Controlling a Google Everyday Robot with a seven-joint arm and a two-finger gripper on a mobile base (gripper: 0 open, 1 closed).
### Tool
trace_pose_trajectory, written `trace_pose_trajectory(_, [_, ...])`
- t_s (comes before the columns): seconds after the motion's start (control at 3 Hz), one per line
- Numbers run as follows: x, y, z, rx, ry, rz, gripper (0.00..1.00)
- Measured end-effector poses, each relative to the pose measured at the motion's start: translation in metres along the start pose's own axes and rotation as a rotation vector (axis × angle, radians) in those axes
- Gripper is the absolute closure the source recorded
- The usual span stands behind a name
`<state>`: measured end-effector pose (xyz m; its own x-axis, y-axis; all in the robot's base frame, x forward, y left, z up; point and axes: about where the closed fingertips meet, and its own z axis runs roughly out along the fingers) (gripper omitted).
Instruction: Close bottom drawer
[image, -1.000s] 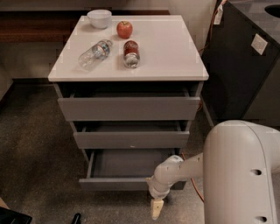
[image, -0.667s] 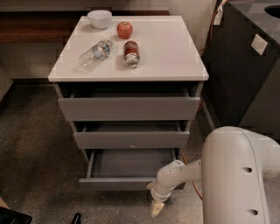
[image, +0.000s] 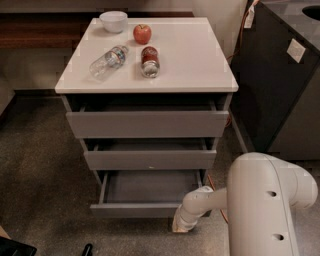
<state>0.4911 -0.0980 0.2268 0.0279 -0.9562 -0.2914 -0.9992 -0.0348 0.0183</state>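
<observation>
The bottom drawer (image: 145, 192) is a grey, handleless, shallow box. It stands pulled out at the foot of the white-topped cabinet (image: 150, 60), and its inside shows empty. My gripper (image: 179, 226) hangs low at the end of the white arm. It sits just in front of the right end of the drawer's front panel (image: 135, 210), near the floor. The middle drawer (image: 150, 159) and the top drawer (image: 147, 123) above it are each open a little.
On the cabinet top lie a clear water bottle (image: 106, 62), a soda can (image: 149, 61), a red apple (image: 142, 33) and a white bowl (image: 113, 21). A dark cabinet (image: 280, 85) stands at the right. Speckled floor (image: 40, 190) lies to the left.
The arm's bulk has shifted a little left and lower in view; the gripper stays low by the drawer's right front corner. The drawer stands as open as before.
</observation>
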Motion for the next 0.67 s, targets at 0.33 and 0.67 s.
trace_pose_trajectory(0.33, [0.017,-0.022,0.011,0.04,0.033,0.016,1.0])
trace_pose_trajectory(0.67, [0.028,-0.035,0.017,0.066,0.055,0.023,1.0])
